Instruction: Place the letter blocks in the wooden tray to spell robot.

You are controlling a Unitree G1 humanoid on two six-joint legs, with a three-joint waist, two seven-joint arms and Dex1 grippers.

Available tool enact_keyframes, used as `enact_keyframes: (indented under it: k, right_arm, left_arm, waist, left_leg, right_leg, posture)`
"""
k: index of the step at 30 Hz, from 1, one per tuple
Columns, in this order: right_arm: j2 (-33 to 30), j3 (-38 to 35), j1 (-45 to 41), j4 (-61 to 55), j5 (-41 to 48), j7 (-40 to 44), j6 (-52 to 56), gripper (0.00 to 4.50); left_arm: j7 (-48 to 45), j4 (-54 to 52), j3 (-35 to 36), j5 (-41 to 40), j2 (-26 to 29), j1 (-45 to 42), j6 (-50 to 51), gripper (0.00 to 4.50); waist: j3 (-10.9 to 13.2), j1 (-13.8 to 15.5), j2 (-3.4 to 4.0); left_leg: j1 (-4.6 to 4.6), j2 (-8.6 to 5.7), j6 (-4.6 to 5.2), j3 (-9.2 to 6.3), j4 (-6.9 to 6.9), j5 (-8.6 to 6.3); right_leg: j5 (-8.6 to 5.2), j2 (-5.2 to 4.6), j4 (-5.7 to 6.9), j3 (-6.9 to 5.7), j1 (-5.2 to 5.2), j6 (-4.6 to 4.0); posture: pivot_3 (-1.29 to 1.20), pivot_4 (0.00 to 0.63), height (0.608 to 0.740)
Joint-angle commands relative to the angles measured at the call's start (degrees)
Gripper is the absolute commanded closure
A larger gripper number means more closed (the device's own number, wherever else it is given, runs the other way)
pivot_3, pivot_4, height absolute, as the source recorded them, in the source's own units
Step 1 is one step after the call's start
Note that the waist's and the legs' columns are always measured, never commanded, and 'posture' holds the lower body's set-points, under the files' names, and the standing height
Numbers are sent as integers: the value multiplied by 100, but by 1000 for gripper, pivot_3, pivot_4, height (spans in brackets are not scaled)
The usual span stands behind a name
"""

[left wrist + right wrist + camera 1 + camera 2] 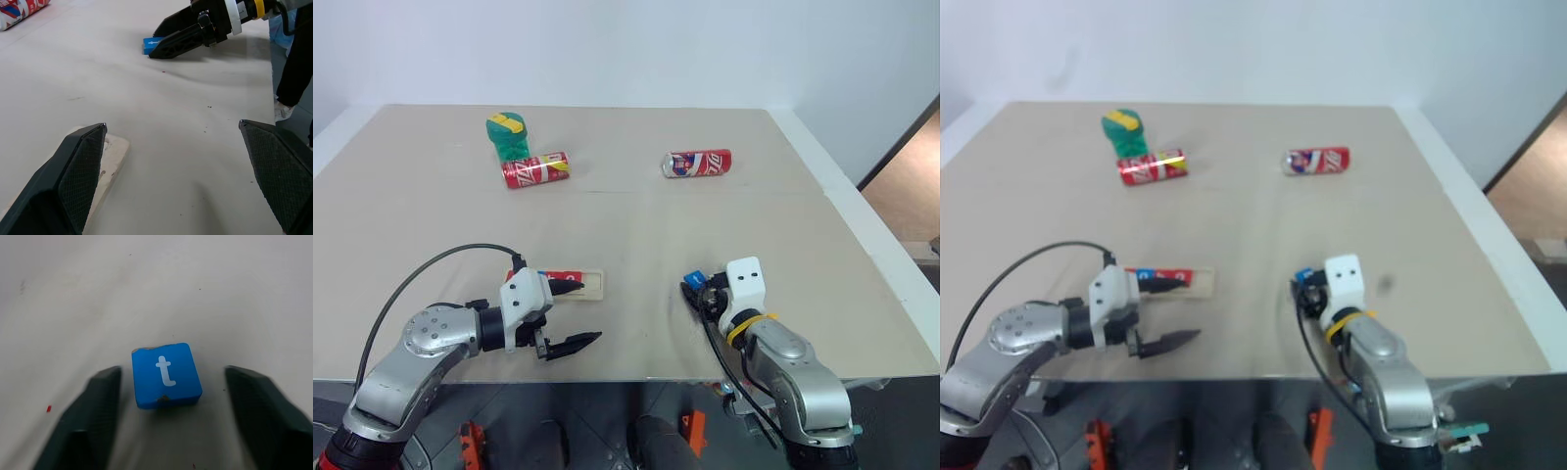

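Note:
The wooden tray (594, 285) lies near the table's front edge, with red and blue letter blocks (570, 276) in its slot; I cannot read their letters. My left gripper (581, 312) is open beside the tray's right end (115, 152), one finger over the slot and hiding part of it. To the right, a blue block with a white "t" (166, 374) lies flat on the table. My right gripper (171, 370) is open around it, a finger on each side with a gap to the block. This block (152, 45) and the right gripper (168, 41) also appear in the left wrist view.
Two red soda cans (535, 169) (697, 164) lie on their sides at the back of the table. A green object with a yellow band (507, 135) stands behind the left can. The table's white right edge (862, 211) runs close to my right arm.

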Motion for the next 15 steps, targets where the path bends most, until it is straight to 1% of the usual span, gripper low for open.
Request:
enact_keyframes:
  k: [1, 3, 8, 12, 15]
  right_arm:
    - [95, 119, -65, 36, -108, -224, 65, 2646]
    - [145, 179, -51, 23, -113, -272, 94, 3281]
    - [37, 280, -59, -62, -125, -203, 144, 3293]
    - [-36, 299, -361, -148, 78, 35, 105, 3293]
    - [-33, 412, -586, -346, 248, 191, 292, 3293]
  left_arm:
    - [60, -85, -19, 66, -6, 52, -74, 0]
    - [100, -76, -7, 74, -21, 58, -65, 0]
    - [157, -40, -9, 132, -43, 107, -108, 0]
    - [197, -43, -7, 182, -43, 186, -141, 0]
    - [229, -70, 0, 192, -50, 241, -135, 0]
  waist:
    - [0, 0, 0]
    - [-2, 0, -3]
    - [-10, 0, -15]
    - [-10, -1, -15]
    - [-9, -1, -14]
  left_leg:
    - [0, 0, 0, 0, 0, 0]
    - [0, -1, 0, 0, 1, 0]
    - [1, -2, 0, 2, 3, 0]
    - [2, -1, 0, 4, 3, 0]
    - [1, 2, 0, 1, 2, 0]
  right_leg:
    - [1, 0, 0, 0, 0, 1]
    - [1, -1, 0, 1, 0, 0]
    - [-7, -3, 0, 3, 2, -14]
    - [-7, -2, 0, 4, 1, -14]
    - [-4, 1, 0, 1, -1, -14]
  posture:
    - [0, 150, 740]
    - [0, 150, 740]
    - [0, 150, 740]
    - [0, 150, 740]
    - [0, 150, 740]
